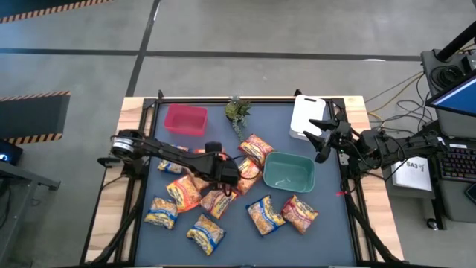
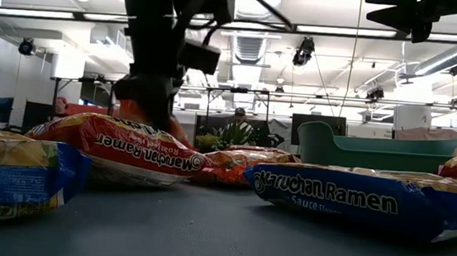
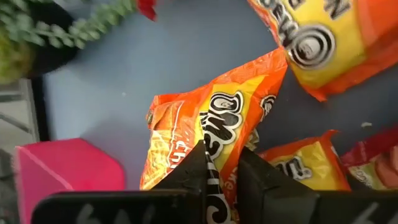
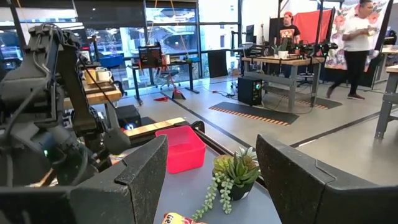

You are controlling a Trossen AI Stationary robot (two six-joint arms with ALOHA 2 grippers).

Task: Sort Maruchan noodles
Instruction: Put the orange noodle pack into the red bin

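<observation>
Noting your bins: pink bin (image 1: pixel 185 120) and teal bin (image 1: pixel 288 173) held nothing visible. Left gripper (image 3: pixel 222 180) pinched an orange packet (image 3: pixel 208 134); right gripper (image 4: pixel 211 180) stood spread.

I see about a dozen Maruchan noodles (image 1: pixel 223 205) packets lying flat and scattered over the dark mat, mostly across its middle and toward the near edge. Most are orange and crinkly, a few red, and yellow-with-blue ones (image 1: pixel 161 212) sit from the left edge to the near middle. One orange packet (image 3: pixel 214 134) is pinched at its edge.
</observation>
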